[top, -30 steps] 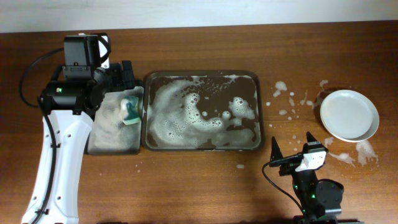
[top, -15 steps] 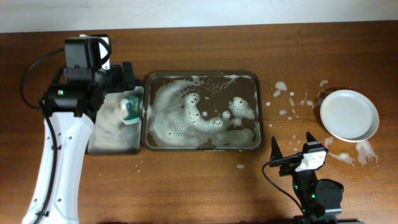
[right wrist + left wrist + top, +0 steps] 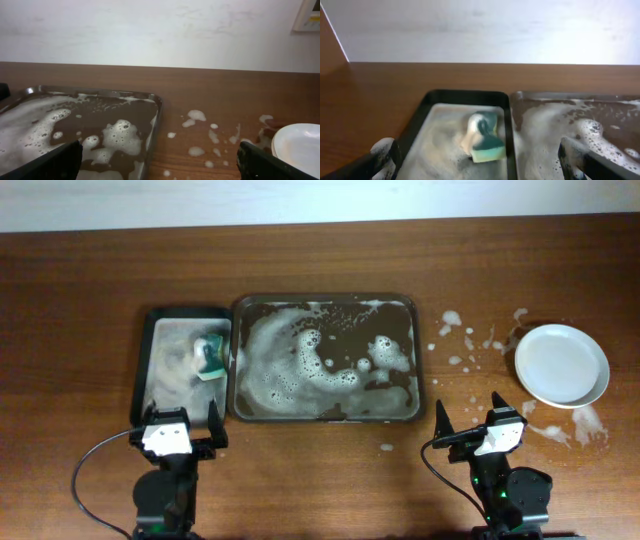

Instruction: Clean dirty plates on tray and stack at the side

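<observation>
Fingers apart over foam-flecked wooden table

The whole table is seen straight down from high above by the overhead camera. The left wrist view is taken low and close from the table's near side, facing the far wall across the small tray and its sponge. The right wrist view is likewise set low and aimed at that wall. The large tray is shared by all 3 views. The plate is shared by 2, overhead and right wrist.
</observation>
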